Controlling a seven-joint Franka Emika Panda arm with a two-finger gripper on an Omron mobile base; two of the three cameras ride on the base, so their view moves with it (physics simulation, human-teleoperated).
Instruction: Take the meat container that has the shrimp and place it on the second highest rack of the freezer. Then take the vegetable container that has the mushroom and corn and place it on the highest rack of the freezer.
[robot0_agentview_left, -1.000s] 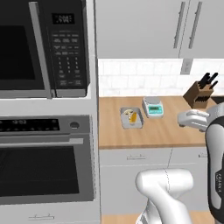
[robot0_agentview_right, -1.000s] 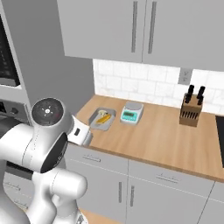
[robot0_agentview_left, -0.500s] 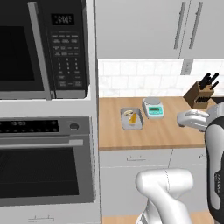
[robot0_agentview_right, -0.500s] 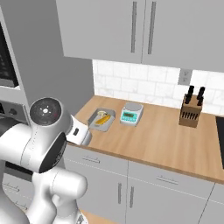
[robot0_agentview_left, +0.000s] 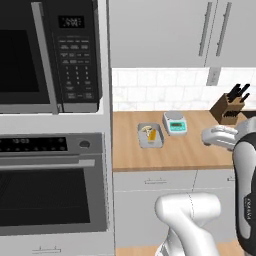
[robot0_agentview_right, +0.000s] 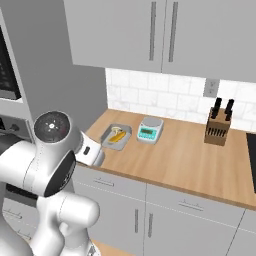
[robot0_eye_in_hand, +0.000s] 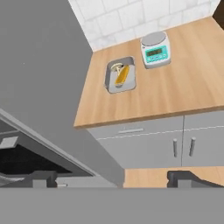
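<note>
Tool wide, holding nothing, well back from tabletop; vegetable container with corn sits beside scale, reachable.

Home kitchen, rendered. Built-in microwave seen stacked over wall oven in tall grey unit. Wooden bench run along white tiled backsplash. Grey cupboards mounted above, drawers and doors fitted below. Knife block and kitchen scale parked on bench; wall socket spotted on tiles.
</note>
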